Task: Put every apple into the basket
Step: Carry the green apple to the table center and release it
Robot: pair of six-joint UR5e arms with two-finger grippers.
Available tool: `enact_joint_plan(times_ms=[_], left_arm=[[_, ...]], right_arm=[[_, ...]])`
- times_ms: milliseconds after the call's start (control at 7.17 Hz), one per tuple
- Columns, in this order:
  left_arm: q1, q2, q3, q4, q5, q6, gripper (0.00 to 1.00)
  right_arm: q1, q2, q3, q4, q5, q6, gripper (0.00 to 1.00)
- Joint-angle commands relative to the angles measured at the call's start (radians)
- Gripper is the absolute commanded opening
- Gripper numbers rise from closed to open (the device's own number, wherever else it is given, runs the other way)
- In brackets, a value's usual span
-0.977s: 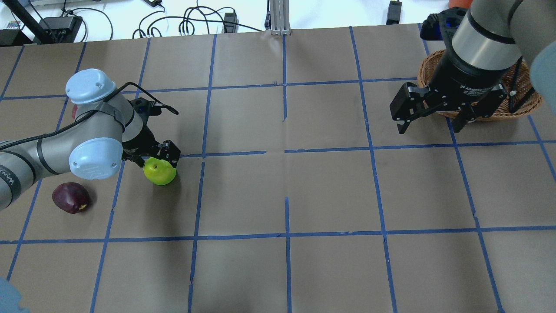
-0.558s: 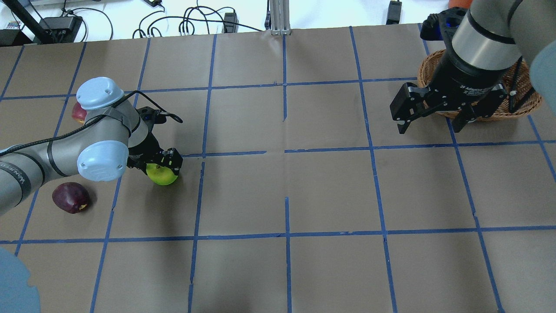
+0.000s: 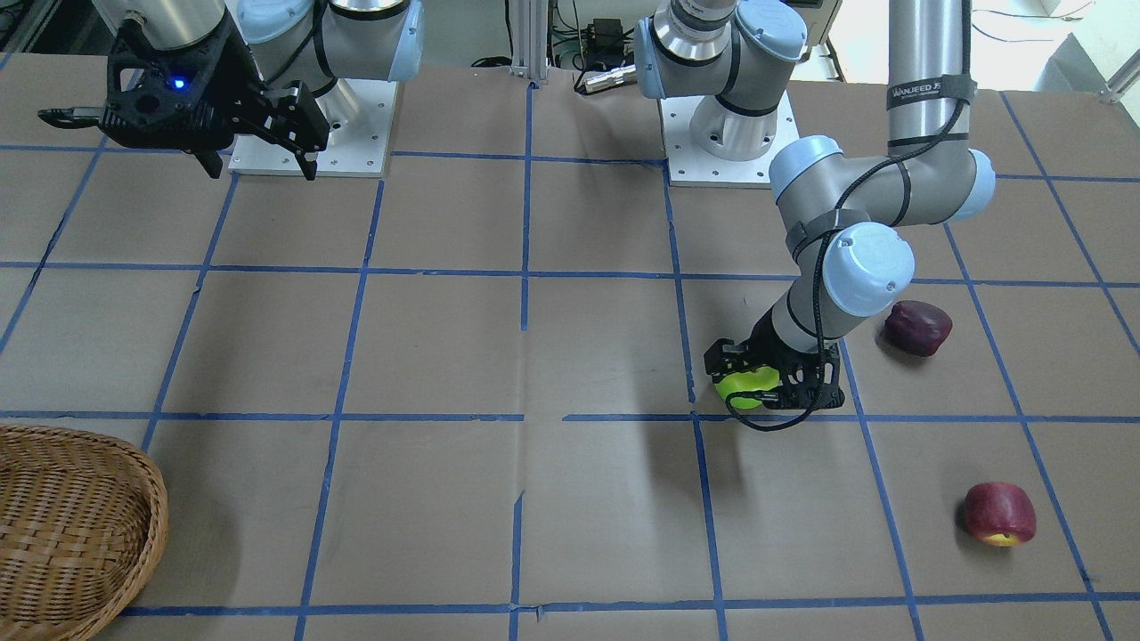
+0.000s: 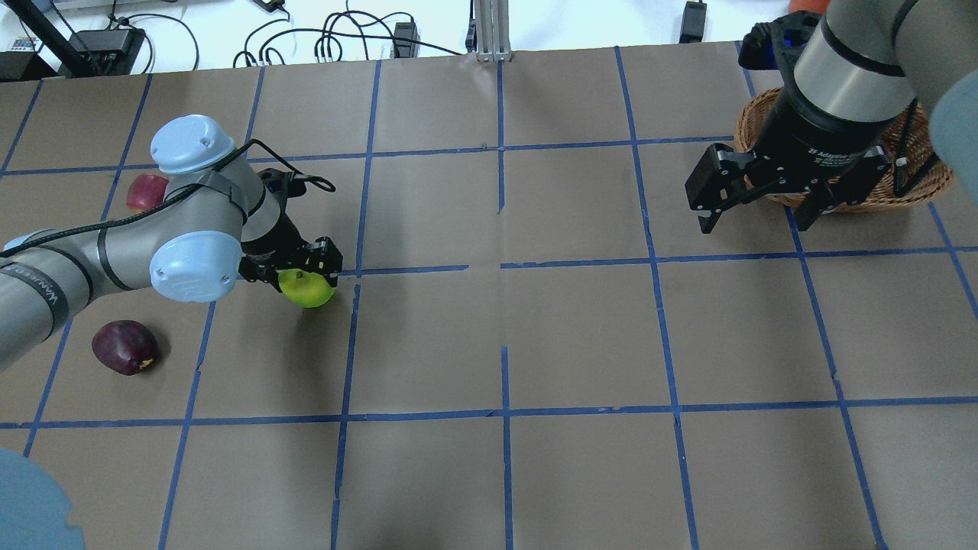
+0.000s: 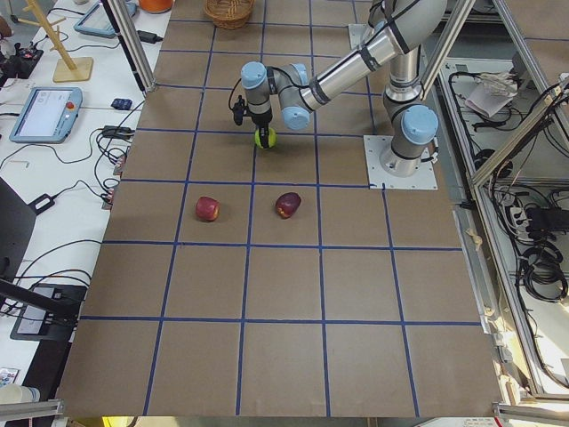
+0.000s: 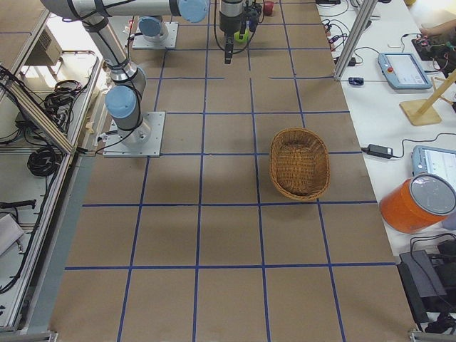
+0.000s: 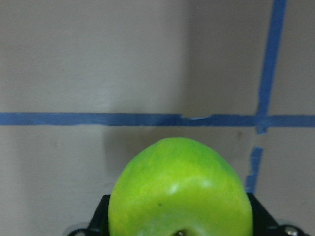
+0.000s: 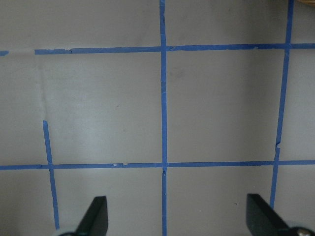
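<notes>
Brown paper gridded with blue tape covers our worktop. We see the wicker basket at the far edge on our right side, with our right hand hovering beside it, fingers spread apart. Our left hand is clamped on the green apple, well apart from the basket. The maroon apple and the red apple lie near it.

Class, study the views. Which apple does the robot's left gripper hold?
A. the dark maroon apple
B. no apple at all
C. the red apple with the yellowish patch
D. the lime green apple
D: the left gripper is closed around the lime green apple, while the maroon apple and the red apple lie apart from it.
</notes>
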Motion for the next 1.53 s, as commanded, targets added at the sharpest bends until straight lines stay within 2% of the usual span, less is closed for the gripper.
enact_joint_plan(times_ms=[0, 140, 279, 419, 558, 837, 977, 1116, 1256, 1395], left_arm=[[-0.252, -0.046, 0.124, -0.027, -0.056, -0.392, 0.12], [-0.387, -0.091, 0.134, 0.029, -0.052, -0.491, 0.13], [-0.446, -0.137, 0.133, 0.119, -0.051, -0.592, 0.17], [-0.453, -0.164, 0.139, 0.157, -0.050, -0.621, 0.20], [-0.453, -0.178, 0.142, 0.162, -0.051, -0.635, 0.97], [-0.386, -0.149, 0.185, 0.139, -0.052, -0.641, 1.00], [-0.290, -0.117, 0.214, 0.032, -0.048, -0.545, 1.00], [-0.201, -0.074, 0.253, -0.122, -0.039, -0.363, 1.00], [-0.135, -0.031, 0.255, -0.242, 0.041, -0.199, 1.00], [-0.069, 0.012, 0.245, -0.354, 0.170, -0.034, 1.00]], right_arm=[[0.000, 0.003, 0.000, 0.001, -0.002, -0.005, 1.00], [0.000, 0.005, 0.008, 0.000, -0.002, -0.015, 1.00], [0.001, 0.005, 0.008, -0.019, 0.000, -0.019, 1.00], [0.001, 0.005, 0.008, -0.033, -0.003, -0.017, 1.00], [0.003, 0.005, 0.010, -0.033, 0.001, -0.017, 1.00], [0.006, 0.084, 0.010, -0.054, 0.004, -0.016, 1.00], [0.007, 0.119, 0.011, -0.116, 0.006, -0.016, 1.00], [0.019, 0.179, 0.010, -0.211, 0.012, 0.001, 1.00], [0.061, 0.219, 0.010, -0.268, 0.015, 0.001, 1.00], [0.117, 0.254, 0.008, -0.284, 0.018, 0.042, 1.00]])
